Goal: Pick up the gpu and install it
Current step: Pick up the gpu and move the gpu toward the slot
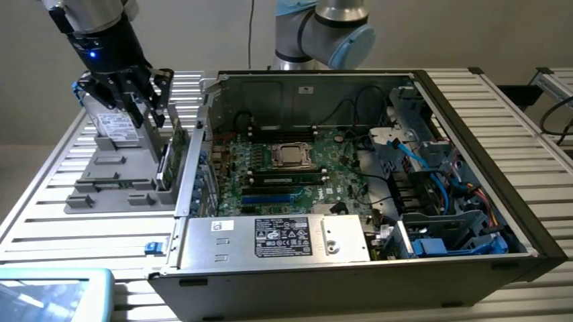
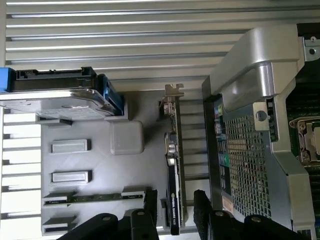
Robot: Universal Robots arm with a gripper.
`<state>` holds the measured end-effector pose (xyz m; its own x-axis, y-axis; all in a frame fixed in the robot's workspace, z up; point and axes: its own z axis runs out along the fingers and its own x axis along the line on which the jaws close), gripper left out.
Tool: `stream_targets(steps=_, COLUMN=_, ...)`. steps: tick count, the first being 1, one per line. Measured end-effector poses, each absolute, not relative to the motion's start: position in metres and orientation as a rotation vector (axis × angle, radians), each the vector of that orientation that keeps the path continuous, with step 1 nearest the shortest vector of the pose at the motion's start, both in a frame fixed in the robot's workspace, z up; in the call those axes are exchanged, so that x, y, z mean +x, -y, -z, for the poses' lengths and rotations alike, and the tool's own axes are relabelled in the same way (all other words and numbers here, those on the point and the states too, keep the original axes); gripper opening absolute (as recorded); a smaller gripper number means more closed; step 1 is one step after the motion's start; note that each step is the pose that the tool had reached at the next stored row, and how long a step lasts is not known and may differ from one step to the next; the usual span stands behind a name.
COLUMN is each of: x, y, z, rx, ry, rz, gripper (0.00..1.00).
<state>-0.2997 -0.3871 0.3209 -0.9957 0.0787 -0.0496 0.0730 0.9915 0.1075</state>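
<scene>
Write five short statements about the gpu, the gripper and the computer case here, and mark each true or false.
1. The gpu stands on edge in the grey holder outside the computer case. True.
2. The gripper is shut on the gpu. False: it is open above the holder and holds nothing.
3. The white-labelled hard drive sits inside the computer case. False: it rests in the grey holder.
4. The computer case is open, with its motherboard exposed. True.
5. The gpu is seated on the motherboard. False: it is in the holder.
</scene>
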Motion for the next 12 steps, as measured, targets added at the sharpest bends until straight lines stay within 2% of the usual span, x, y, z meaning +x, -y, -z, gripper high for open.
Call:
stream_targets(steps=8, x=-0.3, y=0.383, z=-0.307, rx=0.12, ry=-3.084, rz=-0.162, gripper=0.45)
stream_targets(steps=9, x=-0.3, y=0.383, z=-0.305, rx=0.12, ry=-3.084, rz=-0.162, gripper=0.52)
stream_targets(steps=12, x=-0.3, y=0.384, z=-0.299, rx=0.12, ry=-3.084, rz=-0.162, gripper=0.52)
